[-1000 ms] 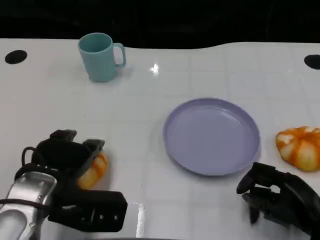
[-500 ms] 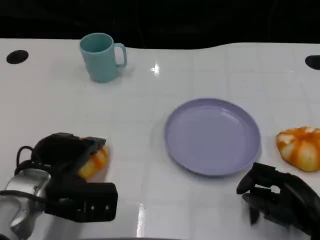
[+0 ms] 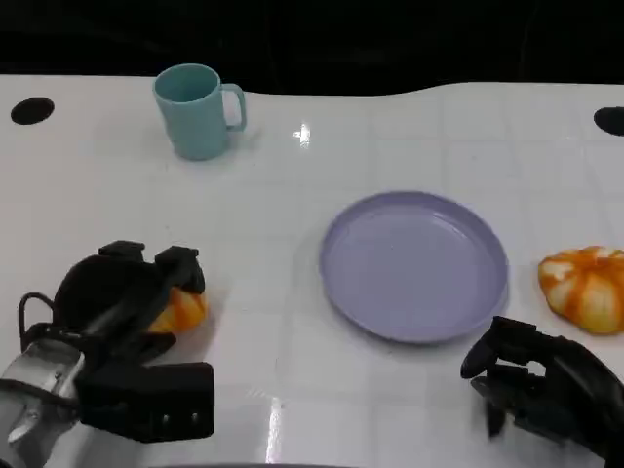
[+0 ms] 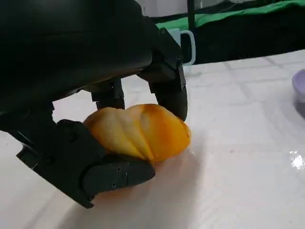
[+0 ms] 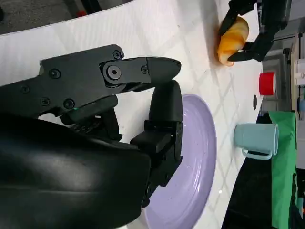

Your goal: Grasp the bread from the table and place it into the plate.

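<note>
The left robot hand (image 3: 122, 292) is down on the white counter (image 3: 292, 166) at the robot's near left, with its black fingers (image 4: 169, 81) wrapped over a golden bread roll (image 4: 138, 130). From the left wrist camera the grip is plain: fingers curve over the top and far side of the bread, and the thumb presses in from below, so the roll is pinched between them. The bread looks to be resting on the counter surface, with a faint reflection beneath it. From the head camera just the orange end of it pokes out beside the fingers.

The right robot hand (image 3: 541, 380) sits low at the near right, fingers curled in with nothing in them, just short of the near rim of the plate (image 3: 414, 265). That plate is lavender, shallow and round, and lies to the right of the counter's middle, well apart from the gripped bread.

A second orange bread (image 3: 585, 285) lies on the counter just beyond the plate's right side, near the picture's edge. Farther back on the left stands a teal mug (image 3: 195, 110), upright, handle pointing right. Dark round holes (image 3: 31, 110) mark the counter's far corners.
</note>
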